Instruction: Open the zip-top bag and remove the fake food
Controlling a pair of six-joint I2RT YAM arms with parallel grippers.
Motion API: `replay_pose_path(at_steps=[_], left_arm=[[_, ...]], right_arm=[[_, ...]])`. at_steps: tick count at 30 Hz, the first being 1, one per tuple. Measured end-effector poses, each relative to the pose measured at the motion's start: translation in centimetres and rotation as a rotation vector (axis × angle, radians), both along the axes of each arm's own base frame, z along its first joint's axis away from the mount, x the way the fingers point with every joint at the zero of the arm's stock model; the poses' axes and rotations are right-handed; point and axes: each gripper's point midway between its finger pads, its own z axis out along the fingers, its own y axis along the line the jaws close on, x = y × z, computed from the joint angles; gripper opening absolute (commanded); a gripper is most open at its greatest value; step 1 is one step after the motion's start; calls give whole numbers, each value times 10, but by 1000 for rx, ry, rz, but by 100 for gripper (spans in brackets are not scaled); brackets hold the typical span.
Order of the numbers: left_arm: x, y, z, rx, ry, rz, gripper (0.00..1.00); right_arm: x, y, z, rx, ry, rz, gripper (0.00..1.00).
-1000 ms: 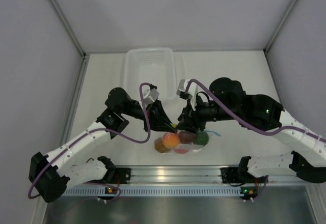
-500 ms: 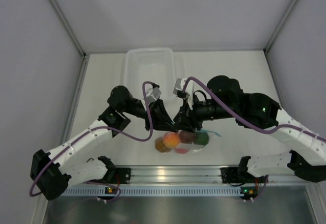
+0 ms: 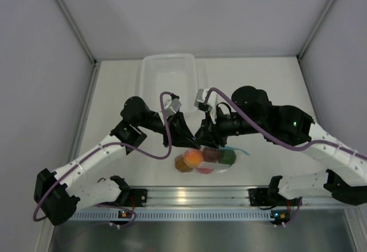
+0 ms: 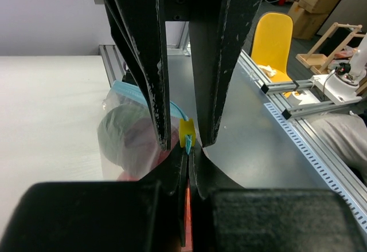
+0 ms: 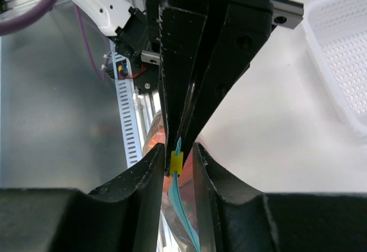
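The zip-top bag (image 3: 217,161) hangs in the air from my left gripper near the front rail. It holds the fake food: an orange fruit (image 3: 193,158), a maroon one (image 3: 212,154), a green one (image 3: 229,157), a red one (image 3: 205,169) and a brownish-orange one (image 3: 182,164). My left gripper (image 4: 188,149) is shut on the end of the teal zip strip (image 4: 143,94). My right gripper (image 5: 176,163) is open, its fingers (image 4: 152,63) straddling the yellow slider (image 4: 186,133) just beyond the left fingertips. The two grippers meet nose to nose above the bag's left end (image 3: 197,143).
A translucent white tub (image 3: 169,74) stands at the back of the table behind the grippers; its mesh wall shows in the right wrist view (image 5: 344,51). The metal front rail (image 3: 195,197) runs just before the bag.
The right gripper has edged a little closer to the left one at the slider. The bag and fruits have barely moved.
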Motion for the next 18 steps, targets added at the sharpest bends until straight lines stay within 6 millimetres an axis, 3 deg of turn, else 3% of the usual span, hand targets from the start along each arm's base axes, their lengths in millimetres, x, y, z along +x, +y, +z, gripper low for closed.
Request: replay_pose_path(at_steps=[5, 8, 11, 18], left_arm=[[0, 0, 2, -3, -3, 0, 0], [0, 0, 1, -1, -1, 0, 0], [0, 0, 1, 2, 2, -1, 0], [0, 0, 4, 1, 4, 1, 0]], right_arm=[[1, 0, -4, -10, 2, -5, 25], [1, -1, -4, -9, 1, -4, 9], [0, -2, -3, -6, 0, -4, 3], [0, -4, -1, 16, -14, -9, 0]])
